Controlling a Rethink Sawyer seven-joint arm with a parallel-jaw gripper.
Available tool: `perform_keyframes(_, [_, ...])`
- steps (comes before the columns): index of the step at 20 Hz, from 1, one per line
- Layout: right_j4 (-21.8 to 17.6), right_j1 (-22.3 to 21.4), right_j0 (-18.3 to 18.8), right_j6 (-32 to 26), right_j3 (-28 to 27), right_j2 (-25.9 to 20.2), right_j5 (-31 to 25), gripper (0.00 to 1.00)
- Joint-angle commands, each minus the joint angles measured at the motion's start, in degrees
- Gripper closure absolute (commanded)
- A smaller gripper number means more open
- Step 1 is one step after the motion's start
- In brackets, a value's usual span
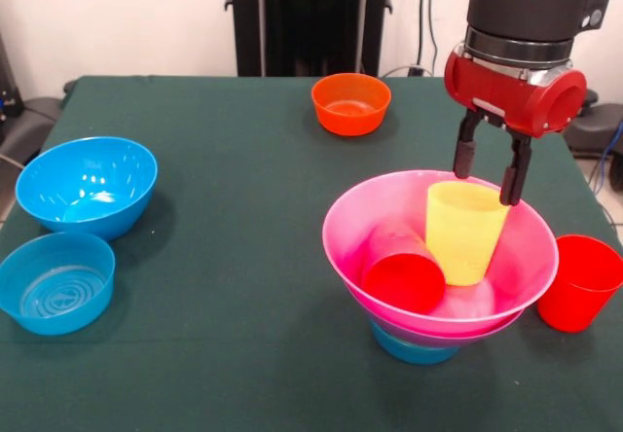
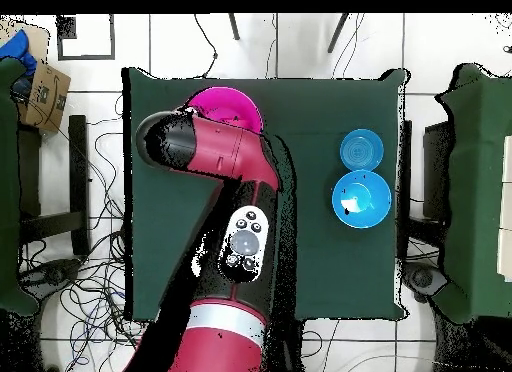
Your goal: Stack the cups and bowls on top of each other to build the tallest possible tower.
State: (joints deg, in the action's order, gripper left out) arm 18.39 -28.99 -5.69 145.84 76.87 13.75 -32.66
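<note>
The tower is two nested wide pink bowls [image 1: 350, 242] resting on a small blue bowl [image 1: 414, 347]. Inside the upper pink bowl a yellow cup [image 1: 465, 237] stands slightly tilted, and a red cup [image 1: 402, 278] lies on its side with its mouth towards the camera. My gripper [image 1: 490, 179] hangs open just above the yellow cup's far rim and holds nothing. A second red cup [image 1: 581, 282] stands on the table right of the tower. A small orange bowl [image 1: 350, 103] sits at the back. In the overhead view my arm hides the gripper and much of the pink bowls [image 2: 238, 101]. The purple and lime green bowls are out of view.
Two blue bowls sit at the left of the front view, a deeper one [image 1: 88, 184] behind a shallower one [image 1: 55, 282]; they also show in the overhead view [image 2: 360, 200] [image 2: 360, 148]. The green tablecloth [image 1: 234, 257] lies between them and the tower.
</note>
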Motion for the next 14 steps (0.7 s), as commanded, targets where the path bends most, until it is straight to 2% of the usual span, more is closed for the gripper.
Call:
perform_keyframes(1, [-5.06,-0.6,-0.48,-1.95,5.2,-4.65,-0.61,0.0])
perform_keyframes(14, [-5.82,-4.08,2.55,-6.6,6.72,-6.83,-1.67,0.0])
